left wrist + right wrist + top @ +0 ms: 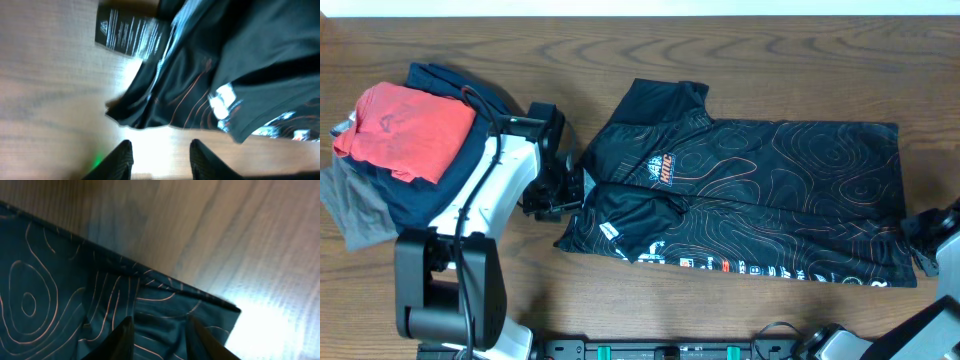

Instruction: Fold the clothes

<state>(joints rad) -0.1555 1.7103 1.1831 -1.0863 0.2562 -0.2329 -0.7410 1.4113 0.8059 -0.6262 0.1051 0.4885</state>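
The clothes are one black jersey (760, 190) with thin orange contour lines, lying flat across the middle of the wooden table, its logos along the near edge. My left gripper (563, 195) stands at its left edge by the sleeve. In the left wrist view this gripper (161, 150) is open over bare wood, just short of the jersey (240, 60). My right gripper (920, 240) is at the jersey's near right corner. In the right wrist view it (159, 327) is open above the jersey (60, 290), whose cloth lies loose under the fingers.
A pile of other garments sits at the far left: a red shirt (405, 130) on top of navy cloth (440, 190) and grey cloth (355, 215). The left arm's white body (470, 210) stands beside it. The black printed piece is the jersey's collar.
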